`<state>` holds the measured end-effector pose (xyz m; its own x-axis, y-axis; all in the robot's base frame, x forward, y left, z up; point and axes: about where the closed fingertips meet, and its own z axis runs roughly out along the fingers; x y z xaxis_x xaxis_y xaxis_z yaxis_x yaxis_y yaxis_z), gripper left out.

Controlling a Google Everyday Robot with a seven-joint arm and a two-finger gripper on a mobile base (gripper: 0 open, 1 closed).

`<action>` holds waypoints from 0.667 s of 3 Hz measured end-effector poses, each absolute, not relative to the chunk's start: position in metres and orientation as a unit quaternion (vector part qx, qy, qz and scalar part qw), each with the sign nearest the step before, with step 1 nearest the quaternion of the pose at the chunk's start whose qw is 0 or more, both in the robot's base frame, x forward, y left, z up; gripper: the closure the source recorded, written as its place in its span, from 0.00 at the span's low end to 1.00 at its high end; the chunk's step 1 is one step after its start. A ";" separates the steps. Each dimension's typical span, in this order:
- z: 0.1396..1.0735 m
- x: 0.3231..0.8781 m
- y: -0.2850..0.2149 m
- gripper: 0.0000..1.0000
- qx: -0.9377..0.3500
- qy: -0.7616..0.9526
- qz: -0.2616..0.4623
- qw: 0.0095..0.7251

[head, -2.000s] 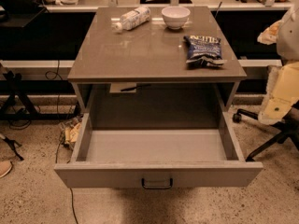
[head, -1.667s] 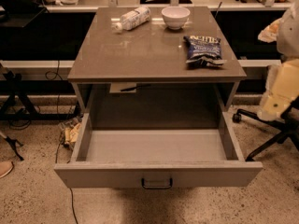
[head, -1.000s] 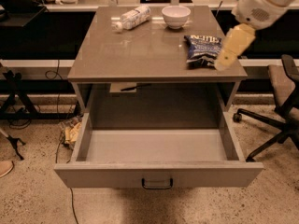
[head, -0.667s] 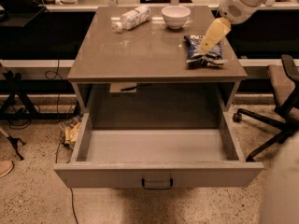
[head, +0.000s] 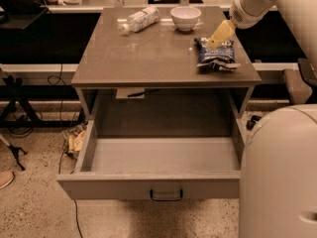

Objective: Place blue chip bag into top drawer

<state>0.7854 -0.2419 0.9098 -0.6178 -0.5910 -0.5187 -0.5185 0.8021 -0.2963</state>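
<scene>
Grey-brown surface (head: 148, 58) fills the upper centre. Below it the top drawer (head: 148, 186) stands pulled open. At upper right the blue chip bag (head: 216, 57) lies flat near the surface's edge. It is likely light, crinkly and slippery, best pinched at a sealed edge. The yellowish end effector (head: 218, 37) hangs at the bag's far end; open or closed, I cannot tell.

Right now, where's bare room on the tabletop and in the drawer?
The top drawer floor is bare except at the back left. The table is free left and front-centre, in front of the bottle and bowl. Crowded at right edge: gripper over the blue chip bag.
</scene>
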 end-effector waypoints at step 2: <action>0.871 0.789 -0.229 0.00 -0.258 0.919 -0.032 0.297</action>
